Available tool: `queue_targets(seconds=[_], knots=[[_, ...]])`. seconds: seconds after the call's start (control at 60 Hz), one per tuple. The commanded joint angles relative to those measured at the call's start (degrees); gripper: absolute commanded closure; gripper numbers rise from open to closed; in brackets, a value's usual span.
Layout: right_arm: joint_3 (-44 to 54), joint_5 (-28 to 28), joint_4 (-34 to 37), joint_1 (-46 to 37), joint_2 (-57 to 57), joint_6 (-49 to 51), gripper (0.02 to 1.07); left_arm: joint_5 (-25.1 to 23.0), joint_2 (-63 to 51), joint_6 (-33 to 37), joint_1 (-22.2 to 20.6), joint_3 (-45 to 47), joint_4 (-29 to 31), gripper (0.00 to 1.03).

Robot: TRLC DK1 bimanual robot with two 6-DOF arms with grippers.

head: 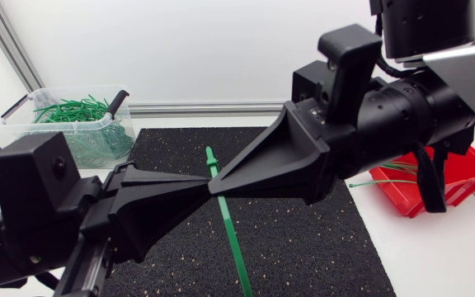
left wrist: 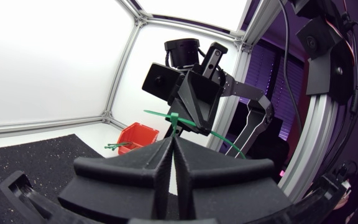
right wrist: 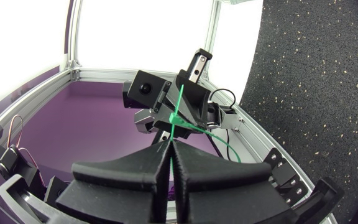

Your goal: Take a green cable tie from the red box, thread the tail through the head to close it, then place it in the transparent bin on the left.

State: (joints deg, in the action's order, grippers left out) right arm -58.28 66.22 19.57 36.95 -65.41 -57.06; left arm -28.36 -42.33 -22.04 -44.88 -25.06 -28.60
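Black speckled mat [head: 303,239] on a white table [head: 435,256]. Above the mat's middle, the left gripper [head: 203,183] and right gripper [head: 221,186] meet tip to tip. Both are pinched closed on the same green cable tie [head: 231,235], held up off the mat. The transparent bin [head: 23,111] sits off the mat's far-left corner, the red box [head: 460,186] off its right edge.

The arms [head: 411,111] are matte black with broad wedge-shaped fingers [head: 279,165].
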Motion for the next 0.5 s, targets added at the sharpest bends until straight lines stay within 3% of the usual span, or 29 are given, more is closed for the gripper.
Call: queue_targets(seconds=[0.0, 0.217, 0.3, 0.417, 0.483], knots=[[0.8, 0.1, 0.2, -0.5, -1.0, -1.8, 1.01, 1.4, 1.2, 4.0, -1.4, 0.4, 0.6, 0.99], [0.5, 0.1, 1.2, -0.9, -1.9, -1.3, 0.88, 6.8, 2.0, 9.7, -7.0, 0.2, 2.7, 0.99], [0.7, 0.1, 1.3, -0.8, -1.1, -0.5, 0.8, 7.0, 1.1, 10.2, -6.3, -0.3, 2.7, 0.99], [0.9, 0.1, 1.4, -1.0, 0.1, 1.3, 0.78, 7.0, 0.6, 12.3, -4.5, -0.7, 3.1, 0.99], [1.0, 0.8, 1.7, -1.3, 0.7, 2.0, 0.7, 7.0, 0.3, 13.1, -3.5, -0.8, 3.5, 0.99]])
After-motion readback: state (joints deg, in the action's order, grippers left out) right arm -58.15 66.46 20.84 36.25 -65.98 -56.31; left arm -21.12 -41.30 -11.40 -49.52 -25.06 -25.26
